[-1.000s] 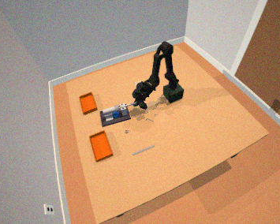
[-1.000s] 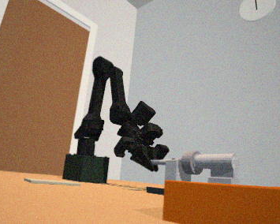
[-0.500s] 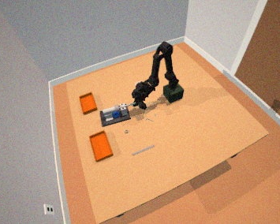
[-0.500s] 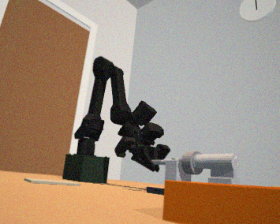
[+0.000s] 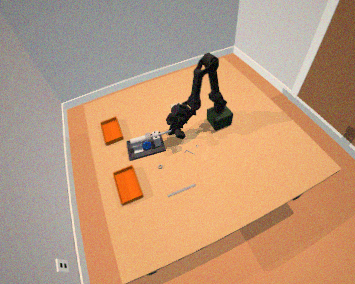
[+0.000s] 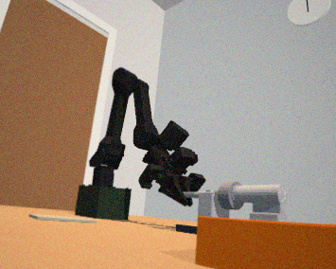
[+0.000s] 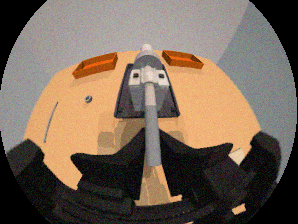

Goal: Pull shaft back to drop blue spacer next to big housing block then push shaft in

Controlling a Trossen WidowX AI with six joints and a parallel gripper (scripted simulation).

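Note:
My gripper is shut on the grey shaft, which runs level from the fingers into the big housing block. The blue spacer shows low beside the pale cylinder, over the dark base plate; the frames do not show clearly what it rests on. It is hidden in the exterior view and the wrist view. A grey ring sits beside the housing, at the near end of the pale cylinder.
One orange tray stands on one side of the fixture, another on the other. A small grey ring and a thin rod lie on the table. Thin small pieces lie near the arm.

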